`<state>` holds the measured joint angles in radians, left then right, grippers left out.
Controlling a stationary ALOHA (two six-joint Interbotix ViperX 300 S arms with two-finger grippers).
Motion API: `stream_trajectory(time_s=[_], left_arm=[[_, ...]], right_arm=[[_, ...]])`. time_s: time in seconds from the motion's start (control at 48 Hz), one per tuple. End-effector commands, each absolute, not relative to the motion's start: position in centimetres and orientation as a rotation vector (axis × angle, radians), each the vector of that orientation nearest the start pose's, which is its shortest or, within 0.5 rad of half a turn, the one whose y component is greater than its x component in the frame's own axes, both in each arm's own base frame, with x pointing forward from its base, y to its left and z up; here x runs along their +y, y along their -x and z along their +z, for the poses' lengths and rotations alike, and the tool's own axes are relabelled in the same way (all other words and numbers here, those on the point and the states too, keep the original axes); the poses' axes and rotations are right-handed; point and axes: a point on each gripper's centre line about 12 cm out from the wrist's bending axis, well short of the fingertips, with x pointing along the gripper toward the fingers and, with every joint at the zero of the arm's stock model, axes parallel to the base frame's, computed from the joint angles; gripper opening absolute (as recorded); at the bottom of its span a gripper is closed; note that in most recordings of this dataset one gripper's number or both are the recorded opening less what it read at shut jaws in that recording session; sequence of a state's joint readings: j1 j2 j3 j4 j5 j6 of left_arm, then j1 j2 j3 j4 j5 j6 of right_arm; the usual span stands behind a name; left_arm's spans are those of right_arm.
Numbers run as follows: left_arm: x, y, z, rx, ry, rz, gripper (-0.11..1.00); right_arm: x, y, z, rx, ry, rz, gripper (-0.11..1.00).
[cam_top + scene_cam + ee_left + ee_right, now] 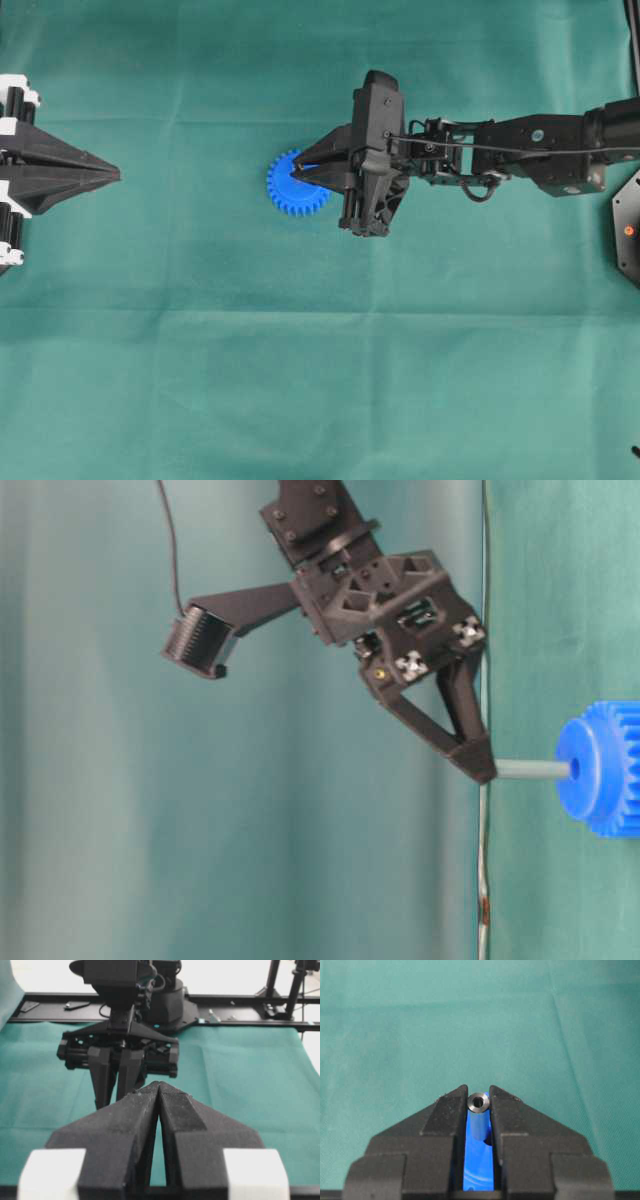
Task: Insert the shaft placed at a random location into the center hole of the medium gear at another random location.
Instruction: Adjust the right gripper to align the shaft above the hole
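Observation:
The blue medium gear [288, 195] lies flat on the green cloth near the middle. My right gripper [295, 172] is above it, shut on the grey shaft [530, 769]. In the table-level view the shaft runs from the fingertips [478, 765] to the gear's raised hub [585, 770], and its end meets the center hole [573, 769]. How deep it sits I cannot tell. In the right wrist view the shaft [479, 1110] stands between the fingers with the blue gear [477, 1170] below it. My left gripper [116, 175] is shut and empty at the far left, also in its wrist view [159, 1085].
The green cloth [300, 380] covers the table. The right arm [520, 150] stretches in from the right edge. A black base plate [627, 230] sits at the right edge. A black frame rail [240, 1000] runs along the far side in the left wrist view.

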<state>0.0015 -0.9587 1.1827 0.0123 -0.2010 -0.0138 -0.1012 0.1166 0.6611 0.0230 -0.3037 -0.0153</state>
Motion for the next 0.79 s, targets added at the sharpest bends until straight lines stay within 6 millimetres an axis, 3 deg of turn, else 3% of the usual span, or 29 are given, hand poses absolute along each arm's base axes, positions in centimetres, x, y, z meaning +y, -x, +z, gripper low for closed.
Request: stream_trajectory(time_s=[0.0,0.479,0.771], left_arm=[[0.0,-20.2,28.9,0.0,-0.001,-0.001,0.0],[0.0,-20.2,28.9,-0.002,-0.001,-0.001,0.0],[0.0,-20.2,28.9,0.0,-0.001,-0.001,0.0]], right_arm=[[-4.2,-41.8,16.5,0.426,-0.024,-0.106,0.13],[-4.3,-41.8,16.1,0.43,-0.033,-0.114,0.13],[-4.3,-41.6,18.9,0.374,-0.022,-0.11,0.13]])
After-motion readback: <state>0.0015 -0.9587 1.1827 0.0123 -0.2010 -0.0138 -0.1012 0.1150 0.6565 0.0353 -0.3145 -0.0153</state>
